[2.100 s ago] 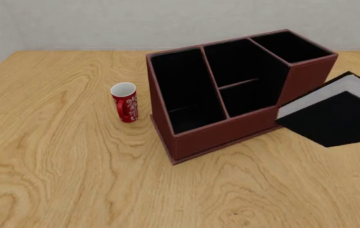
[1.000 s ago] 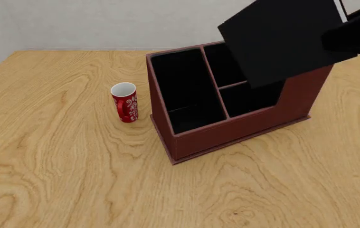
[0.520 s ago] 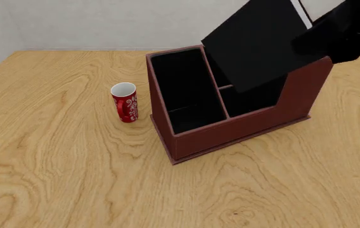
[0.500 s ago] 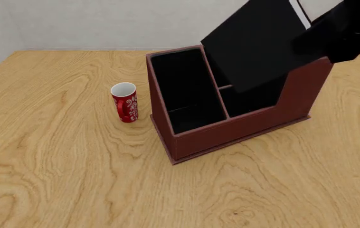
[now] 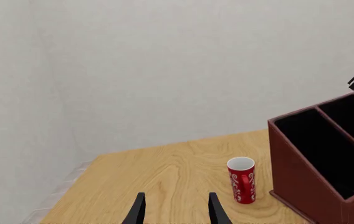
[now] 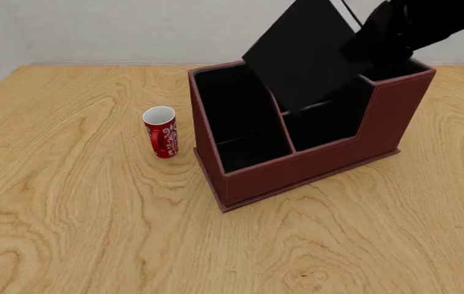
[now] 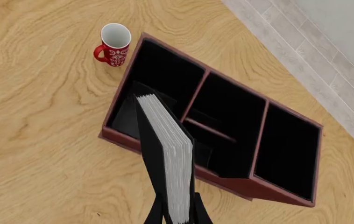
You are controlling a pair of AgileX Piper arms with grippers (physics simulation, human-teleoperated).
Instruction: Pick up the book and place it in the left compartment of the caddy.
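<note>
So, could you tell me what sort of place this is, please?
Likely a simulated tabletop test scene: a bare wooden table against plain pale walls, holding only a caddy and a red mug, all cleanly rendered.

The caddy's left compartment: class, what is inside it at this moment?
Only black lining shows in the left compartment. The book hangs above the caddy in the right gripper, hiding part of the slot.

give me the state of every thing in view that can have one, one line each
book: lifted, tilted, above the caddy, not yet in any slot
right hand: shut on the book
left hand: open, holding nothing
caddy: upright on the table, nothing inside
left compartment: holds nothing
mug: upright beside the caddy, apart from it
</note>
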